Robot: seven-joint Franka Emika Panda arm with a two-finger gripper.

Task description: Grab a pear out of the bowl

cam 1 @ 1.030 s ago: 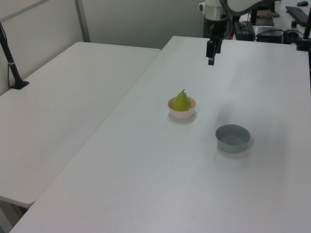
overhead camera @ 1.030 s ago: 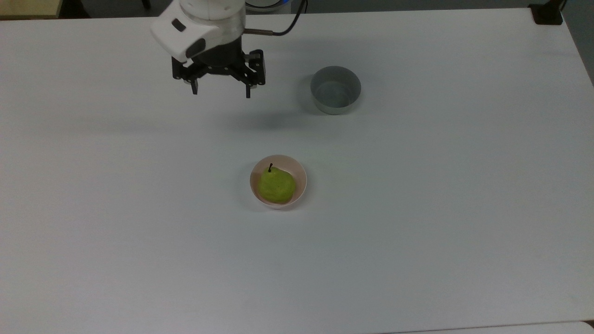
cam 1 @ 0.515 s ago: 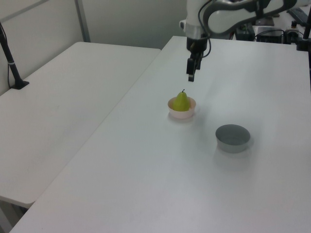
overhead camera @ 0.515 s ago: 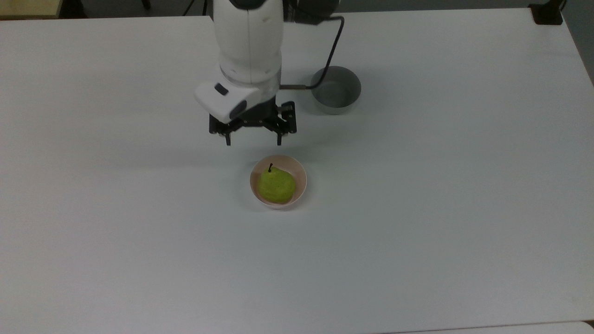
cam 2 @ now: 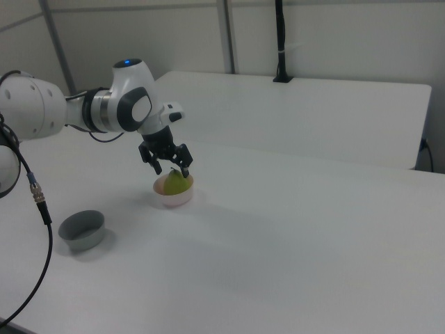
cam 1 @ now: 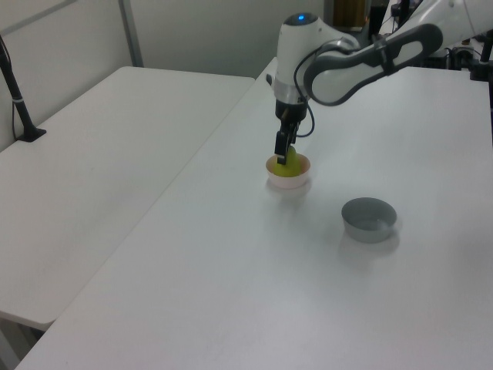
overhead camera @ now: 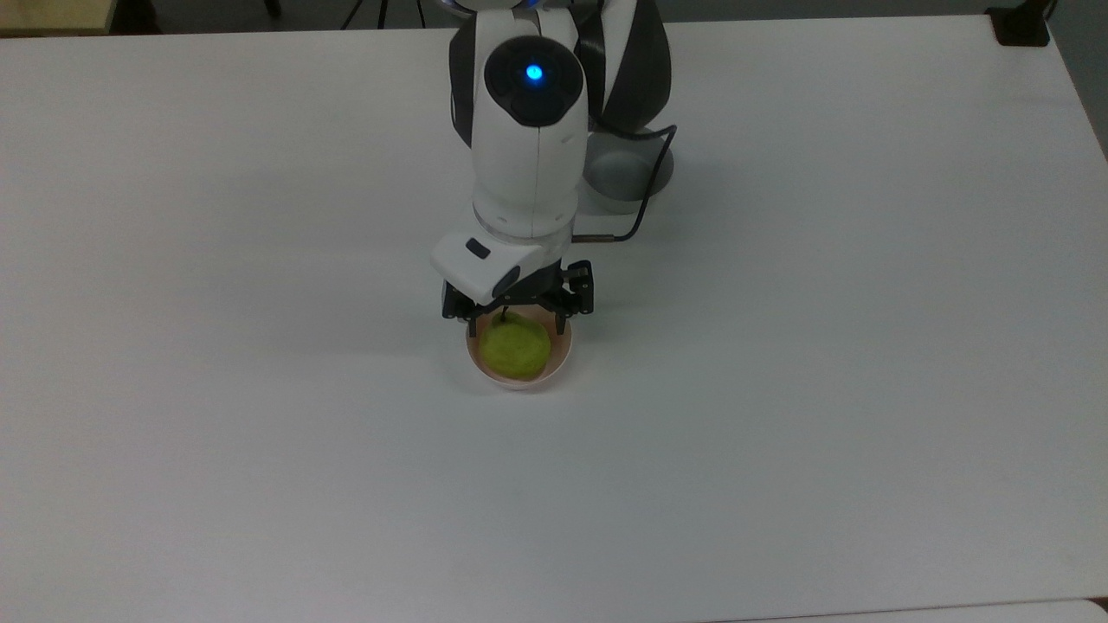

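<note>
Hovering over the bowl (overhead camera: 561, 355), the gripper (overhead camera: 518, 328) spreads wide around the pear (overhead camera: 516, 350), gripping nothing.

You have two bowls: a pink bowl (overhead camera: 561, 356) and a grey bowl (overhead camera: 625, 180) at its 1 o'clock in the top view. You have one pear (overhead camera: 516, 347), one arm (overhead camera: 528, 138) with one end effector (overhead camera: 518, 327), and two tabletops (overhead camera: 866, 363) (cam 1: 100, 146).

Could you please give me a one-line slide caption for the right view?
Panda gripper, fingers open, poised over the pear in the pink bowl; grey bowl sits apart on the white table.
</note>
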